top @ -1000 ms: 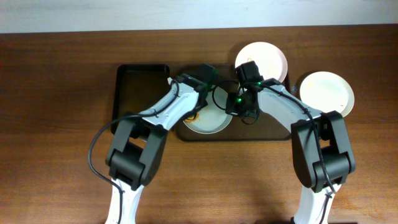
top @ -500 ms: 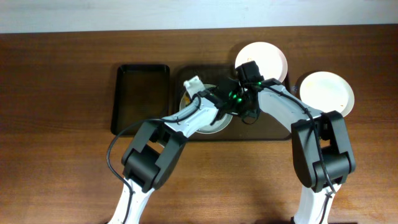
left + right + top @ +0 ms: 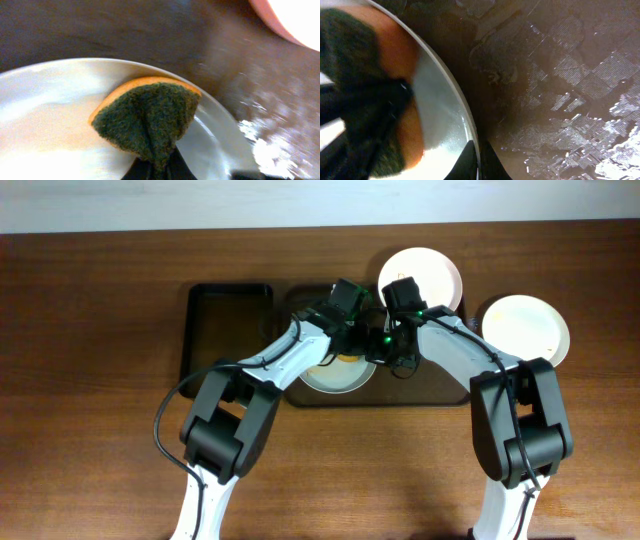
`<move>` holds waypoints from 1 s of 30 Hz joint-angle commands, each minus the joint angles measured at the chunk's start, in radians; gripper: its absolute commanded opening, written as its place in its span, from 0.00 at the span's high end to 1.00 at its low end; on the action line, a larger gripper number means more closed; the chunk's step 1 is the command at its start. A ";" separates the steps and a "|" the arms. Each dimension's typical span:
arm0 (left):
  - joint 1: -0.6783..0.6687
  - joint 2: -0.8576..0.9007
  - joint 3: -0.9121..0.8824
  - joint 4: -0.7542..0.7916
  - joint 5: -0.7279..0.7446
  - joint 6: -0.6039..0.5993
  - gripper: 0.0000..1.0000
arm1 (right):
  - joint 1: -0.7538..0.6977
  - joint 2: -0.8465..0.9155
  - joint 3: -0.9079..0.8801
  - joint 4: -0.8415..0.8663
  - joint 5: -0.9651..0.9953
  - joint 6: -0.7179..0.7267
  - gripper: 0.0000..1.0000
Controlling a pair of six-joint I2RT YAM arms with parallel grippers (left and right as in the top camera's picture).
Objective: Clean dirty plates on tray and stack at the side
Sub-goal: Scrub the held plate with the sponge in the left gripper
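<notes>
Left gripper (image 3: 155,169) clamped on sponge (image 3: 145,117) atop plate (image 3: 45,110), right gripper (image 3: 478,159) pinching plate rim

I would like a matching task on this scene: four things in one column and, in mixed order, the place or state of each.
1 sponge
2 middle plate
3 black tray
4 rightmost plate

a left of the brown tray
b rim pinched by right gripper
c on the table, far right
d held by left gripper

Pairs: 1-d, 2-b, 3-a, 4-c

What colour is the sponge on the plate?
The sponge is dark green with an orange edge; see the left wrist view.
</notes>
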 commanded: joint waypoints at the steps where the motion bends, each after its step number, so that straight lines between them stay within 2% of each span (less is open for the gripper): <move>1: 0.050 0.105 -0.063 0.014 0.192 0.056 1.00 | 0.001 0.026 -0.019 -0.004 0.054 0.005 0.96; 3: 0.107 0.105 -0.063 0.061 0.182 0.017 1.00 | 0.001 0.026 -0.020 -0.003 0.054 0.005 0.96; 5: 0.154 0.105 -0.063 0.024 0.087 -0.142 1.00 | 0.001 0.026 -0.020 -0.004 0.054 0.005 0.96; 6: 0.173 0.105 -0.063 -0.022 0.047 -0.240 1.00 | 0.001 0.026 -0.020 -0.004 0.054 0.005 0.96; 9: 0.206 0.105 -0.063 -0.284 0.028 -0.647 1.00 | 0.001 0.026 -0.020 -0.001 0.053 0.005 0.96; 11: 0.203 0.105 -0.063 -0.385 0.023 -0.713 1.00 | 0.001 0.026 -0.020 0.005 0.050 0.005 0.96; 14: 0.180 0.105 -0.063 -0.531 0.069 -0.872 1.00 | 0.001 0.026 -0.020 0.007 0.049 0.005 0.96; 16: 0.147 0.105 -0.063 -0.570 0.147 -0.887 1.00 | 0.001 0.026 -0.020 0.006 0.049 0.005 0.96; 20: 0.069 0.105 -0.063 -0.563 0.169 -0.900 1.00 | 0.001 0.026 -0.020 0.007 0.042 0.005 0.96; 23: 0.018 0.105 -0.063 -0.538 0.156 -1.020 1.00 | 0.001 0.026 -0.020 0.007 0.042 0.004 0.96; 24: 0.002 0.105 -0.063 -0.494 0.112 -1.055 1.00 | 0.001 0.026 -0.020 0.007 0.042 0.004 0.96; 27: -0.004 0.105 -0.063 -0.401 -0.036 -1.059 1.00 | 0.001 0.026 -0.020 0.007 0.042 0.004 0.96; 30: 0.011 0.105 -0.063 -0.359 -0.322 -1.059 1.00 | 0.001 0.026 -0.020 0.007 0.042 0.001 0.96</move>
